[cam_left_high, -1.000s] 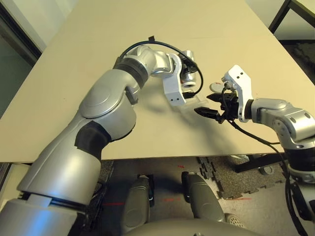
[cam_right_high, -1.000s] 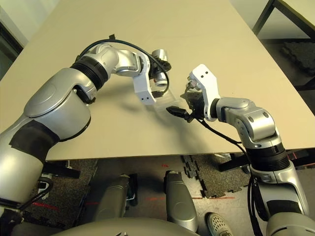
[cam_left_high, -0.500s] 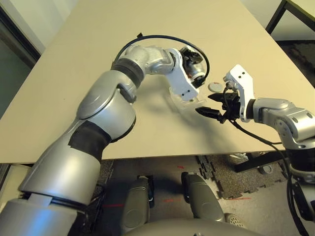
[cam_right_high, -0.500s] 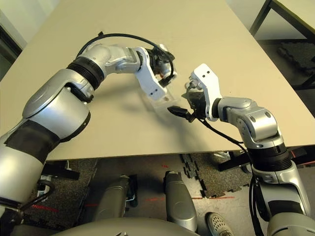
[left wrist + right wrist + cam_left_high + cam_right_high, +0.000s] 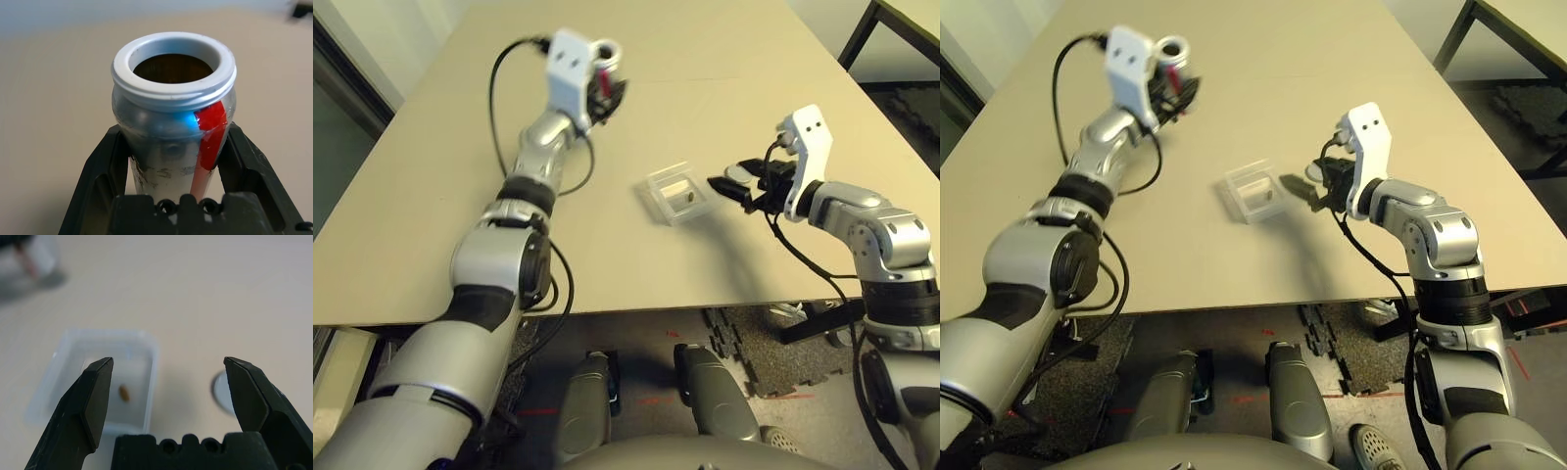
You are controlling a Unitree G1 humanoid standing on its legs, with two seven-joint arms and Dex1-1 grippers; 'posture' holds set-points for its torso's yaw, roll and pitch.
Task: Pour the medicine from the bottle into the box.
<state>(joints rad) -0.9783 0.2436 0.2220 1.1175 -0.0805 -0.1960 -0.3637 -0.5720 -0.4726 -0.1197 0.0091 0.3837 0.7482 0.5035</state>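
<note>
Across the pale beige tabletop [image 5: 607,264], the left gripper [image 5: 610,95] at upper left grips the open silver bottle with a red stripe [image 5: 168,137] upright, likely preventing spills, while the right gripper [image 5: 168,360] waits empty, fingers wide.

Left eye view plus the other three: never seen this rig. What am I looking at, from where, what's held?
It's a humanoid robot with two silver arms, working at a table. Two pictures come from the paired cameras in its head, looking down over the forearms; the other two come from cameras on each wrist, looking along the black fingers.

On the table stands a clear plastic box, open, with a small brown pill inside. A round grey cap lies near it.

The left pincer grips the bottle, grey with a red stripe, uncapped and mouth up, away from the box. The right pincer is open and holds nothing, above the table between box and cap.
</note>
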